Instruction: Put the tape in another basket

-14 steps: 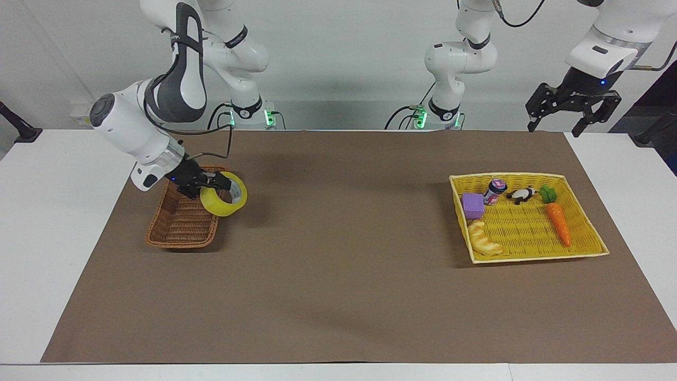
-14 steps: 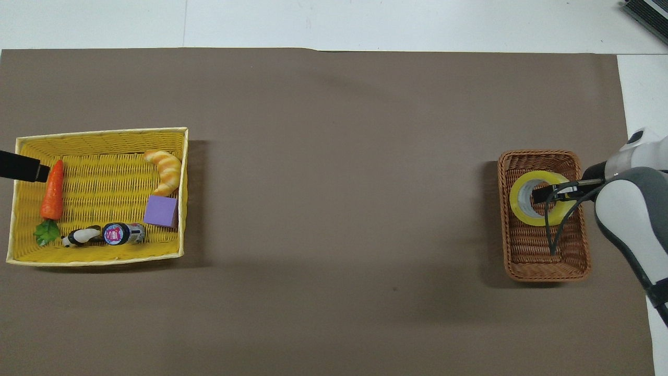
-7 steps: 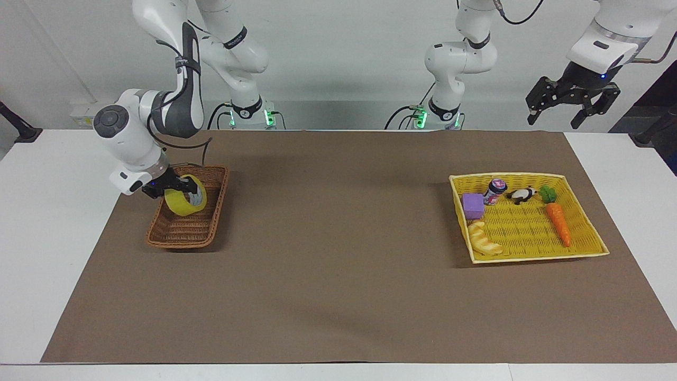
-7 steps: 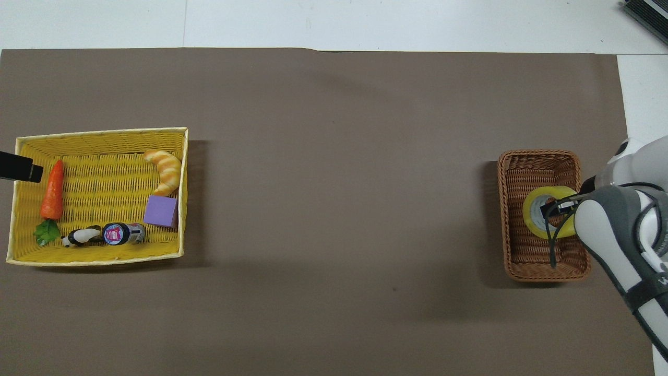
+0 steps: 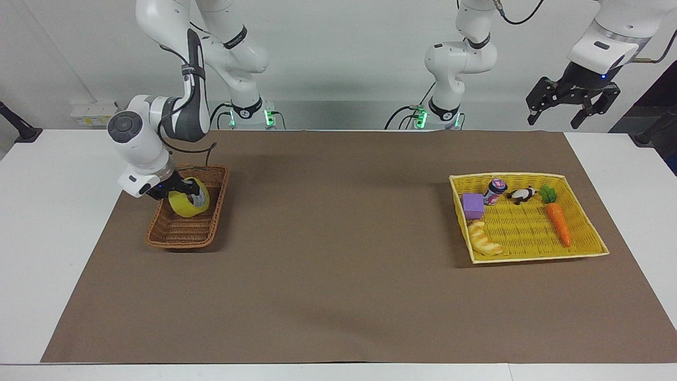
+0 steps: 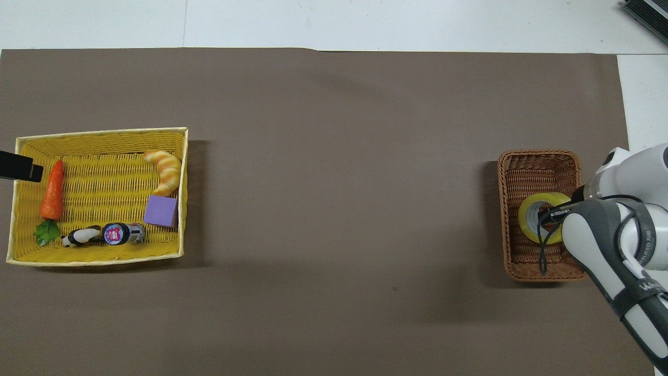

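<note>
Right gripper (image 5: 186, 190): down inside the brown basket (image 5: 177, 236), at the tape (image 5: 189, 198). A finger reaches into the roll's core; whether the fingers are clamped on the roll or parted from it cannot be told in either view. The overhead view shows a dark finger (image 6: 548, 214) crossing the core's edge, with a black cable looping over the roll; the facing view shows only the dark gripper body against the roll.

Tape: yellow roll, grey-white core, tilted, within the basket's walls in the half nearer the robots. The facing view shows it low in the basket; whether it rests on the floor cannot be told. The overhead view shows it lying toward the wall where the arm comes in.

Basket: narrow woven wicker, toward the right arm's end of the table, on a brown mat (image 5: 338, 275). Both views show the bare part of its floor.

Left gripper (image 5: 574, 103): fingers spread apart, holding nothing, raised over the table edge at the left arm's end, waiting. The facing view shows it whole; the overhead view shows only 1 dark tip (image 6: 20, 167) at the frame edge.

Yellow basket (image 5: 582, 253): toward the left arm's end. Contents, 5 items: carrot (image 5: 558, 223), croissant (image 5: 484, 239), purple block (image 5: 473, 205), small can (image 5: 495, 191), panda figure (image 5: 522, 195).
</note>
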`<state>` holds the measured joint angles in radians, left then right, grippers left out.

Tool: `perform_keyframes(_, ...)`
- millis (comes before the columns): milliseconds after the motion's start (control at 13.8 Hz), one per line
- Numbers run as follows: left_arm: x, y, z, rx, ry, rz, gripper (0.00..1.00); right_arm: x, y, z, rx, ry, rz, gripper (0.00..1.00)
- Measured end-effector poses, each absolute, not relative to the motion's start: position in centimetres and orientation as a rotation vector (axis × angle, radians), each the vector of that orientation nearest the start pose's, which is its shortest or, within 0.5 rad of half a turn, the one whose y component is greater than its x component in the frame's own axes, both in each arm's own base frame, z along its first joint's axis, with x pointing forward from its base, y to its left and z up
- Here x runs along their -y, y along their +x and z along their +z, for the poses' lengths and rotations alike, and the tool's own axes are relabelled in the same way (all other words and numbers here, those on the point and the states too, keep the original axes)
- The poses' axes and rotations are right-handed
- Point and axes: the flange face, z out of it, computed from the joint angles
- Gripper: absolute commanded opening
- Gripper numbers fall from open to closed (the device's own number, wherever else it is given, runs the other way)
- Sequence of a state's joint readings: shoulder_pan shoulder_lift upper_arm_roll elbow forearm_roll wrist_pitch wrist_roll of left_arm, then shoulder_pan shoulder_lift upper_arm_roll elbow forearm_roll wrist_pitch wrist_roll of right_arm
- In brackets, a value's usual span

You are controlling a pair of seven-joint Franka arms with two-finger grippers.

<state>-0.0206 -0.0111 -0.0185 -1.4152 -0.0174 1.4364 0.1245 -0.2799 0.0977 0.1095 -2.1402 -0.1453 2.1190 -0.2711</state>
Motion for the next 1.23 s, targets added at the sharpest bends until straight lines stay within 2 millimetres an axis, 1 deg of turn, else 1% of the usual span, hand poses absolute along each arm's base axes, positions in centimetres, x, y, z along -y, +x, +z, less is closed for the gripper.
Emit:
perform_keyframes(145, 2.3, 53.5, 69.1, -0.262, -3.146, -0.052, 1.0, 9.6, 53.5, 36.4, 0.301, -3.203, 0.228, 1.0)
perform_keyframes(362, 2.3, 53.5, 69.1, -0.261, -3.146, -0.052, 1.0, 9.2, 54.5, 40.0, 0.285, -3.216, 0.216, 1.0)
perform_keyframes(579, 2.3, 53.5, 69.1, -0.261, -3.146, -0.052, 1.0, 8.7, 55.4, 42.4, 0.277, -3.229, 0.175, 1.0)
perform_keyframes(724, 2.3, 53.5, 69.1, -0.261, -3.146, -0.052, 1.0, 7.9, 56.0, 44.3, 0.199, -3.243, 0.133, 1.0)
perform_keyframes(869, 2.3, 53.5, 69.1, -0.261, -3.146, -0.052, 1.0, 6.7, 56.5, 47.1, 0.112, -3.258, 0.086, 1.0)
perform_keyframes(1086, 2.3, 53.5, 69.1, -0.26, -3.146, -0.052, 1.0, 4.3, 56.6, 51.9, 0.0, -3.268, 0.043, 1.0)
perform_keyframes(1231, 2.3, 53.5, 69.1, -0.26, -3.146, -0.052, 1.0, 2.6, 56.6, 54.0, -0.049, -3.233, 0.008, 1.0)
